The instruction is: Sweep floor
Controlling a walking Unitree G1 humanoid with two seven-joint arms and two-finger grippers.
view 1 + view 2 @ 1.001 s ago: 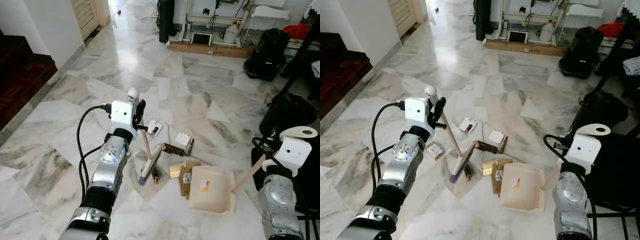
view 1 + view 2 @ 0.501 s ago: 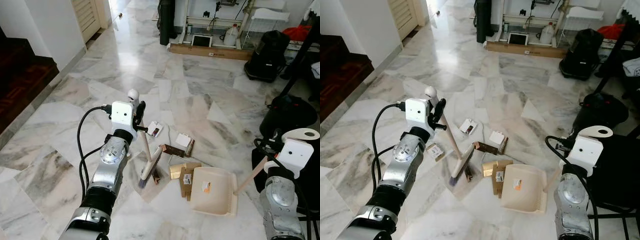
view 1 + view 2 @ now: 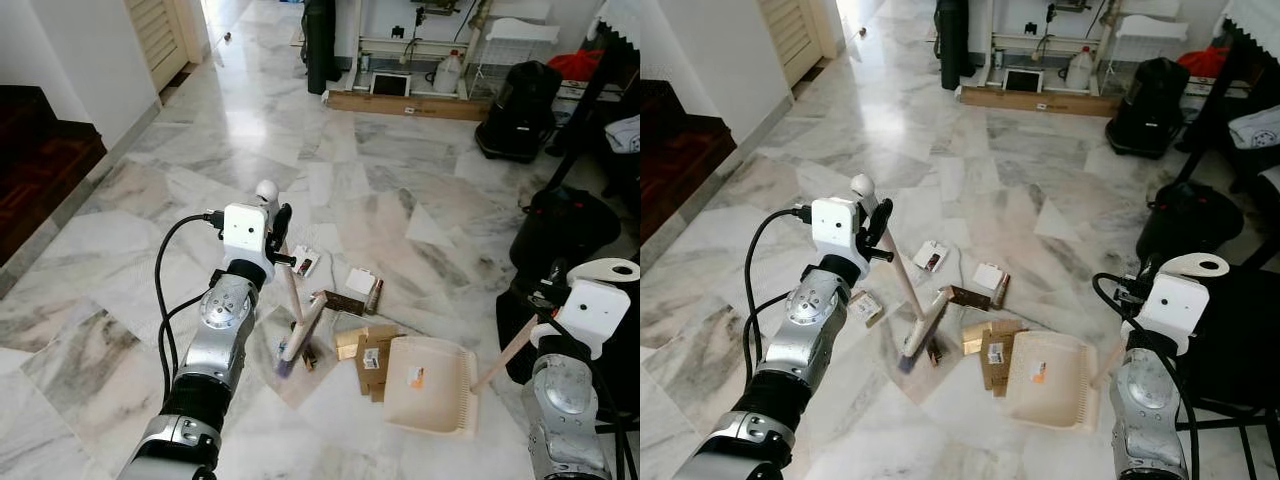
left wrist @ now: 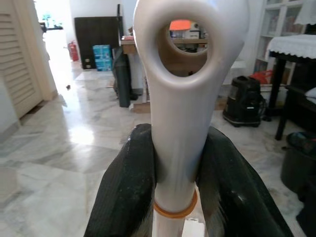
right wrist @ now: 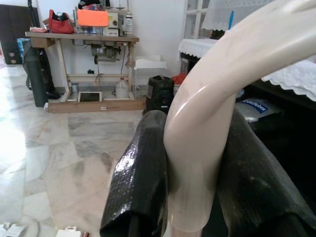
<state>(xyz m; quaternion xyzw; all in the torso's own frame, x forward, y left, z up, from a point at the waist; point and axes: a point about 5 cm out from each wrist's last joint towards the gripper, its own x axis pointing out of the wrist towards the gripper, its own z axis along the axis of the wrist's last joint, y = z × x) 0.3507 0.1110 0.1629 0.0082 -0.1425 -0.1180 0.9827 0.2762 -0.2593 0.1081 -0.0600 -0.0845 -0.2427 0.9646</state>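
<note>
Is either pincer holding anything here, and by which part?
Both are. The left pincer is shut on the broom just below the ring at its handle top. The right pincer is shut on the dustpan at its curved handle end.

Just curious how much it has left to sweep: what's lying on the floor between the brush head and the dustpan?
In the left eye view, a few small flat cardboard boxes lie on the floor between the brush head and the dustpan.
</note>
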